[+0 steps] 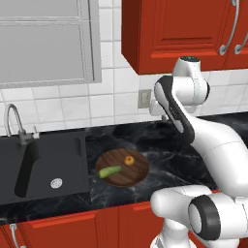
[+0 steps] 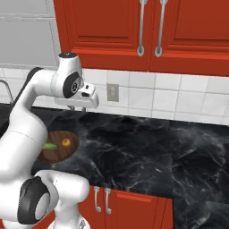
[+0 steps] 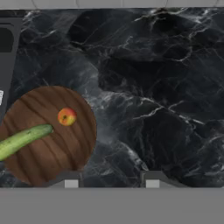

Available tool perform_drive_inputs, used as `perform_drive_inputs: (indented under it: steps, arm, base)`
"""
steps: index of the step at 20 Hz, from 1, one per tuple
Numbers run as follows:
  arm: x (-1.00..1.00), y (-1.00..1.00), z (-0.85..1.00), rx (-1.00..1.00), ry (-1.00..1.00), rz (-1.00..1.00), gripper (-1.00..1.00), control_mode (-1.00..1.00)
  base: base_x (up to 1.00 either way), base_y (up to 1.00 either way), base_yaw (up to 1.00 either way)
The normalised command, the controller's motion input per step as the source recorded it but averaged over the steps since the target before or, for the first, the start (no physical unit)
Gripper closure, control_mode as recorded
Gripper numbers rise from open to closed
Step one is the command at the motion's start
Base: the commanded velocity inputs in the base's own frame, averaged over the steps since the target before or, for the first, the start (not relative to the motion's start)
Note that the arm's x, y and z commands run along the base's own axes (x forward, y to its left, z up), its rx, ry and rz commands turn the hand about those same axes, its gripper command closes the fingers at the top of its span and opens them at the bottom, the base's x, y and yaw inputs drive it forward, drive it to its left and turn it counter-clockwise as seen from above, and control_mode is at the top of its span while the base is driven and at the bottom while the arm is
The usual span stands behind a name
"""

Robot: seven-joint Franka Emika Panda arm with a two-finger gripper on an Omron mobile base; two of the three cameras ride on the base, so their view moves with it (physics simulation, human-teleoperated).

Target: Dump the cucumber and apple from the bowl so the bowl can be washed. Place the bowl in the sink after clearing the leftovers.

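The dark wooden bowl (image 1: 138, 170) (image 2: 56, 154) (image 3: 57, 155) rests on the black marble counter just right of the sink (image 1: 48, 160). Inside it lie the light-green cucumber (image 1: 110, 171) (image 2: 50, 146) (image 3: 24, 139) and, beside it, the small orange-yellow apple (image 1: 129, 160) (image 2: 66, 142) (image 3: 67, 117). My gripper (image 2: 77, 108) (image 3: 109, 183) hangs open above the counter, higher than the bowl and off to its back right, with nothing between its fingers. In the hand view the bowl sits at the lower left, left of the fingertips (image 3: 66, 181).
The sink has a curved grey faucet (image 1: 13, 121) and a round drain (image 1: 56, 183). A wall outlet (image 1: 144, 98) (image 2: 112, 92) sits on the tiled backsplash. Red upper cabinets (image 2: 147, 31) hang overhead. The marble counter (image 2: 147, 152) stretches right of the bowl.
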Motion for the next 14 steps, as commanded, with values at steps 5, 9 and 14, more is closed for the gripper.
perform_drive_inputs:
  steps: [5,9,14]
  arm:
    - [-0.22,0.10,-0.15,0.08,0.01,-0.01,-1.00,-1.00]
    - [-0.43,0.14,-0.86,0.15,0.11,-0.07,-1.00,-1.00]
    - [-0.01,0.45,-1.00,0.01,0.14,-0.08,-1.00,-1.00]
  base:
    - [0.00,0.00,0.00]
    - [0.00,0.00,0.00]
    - [0.00,0.00,0.00]
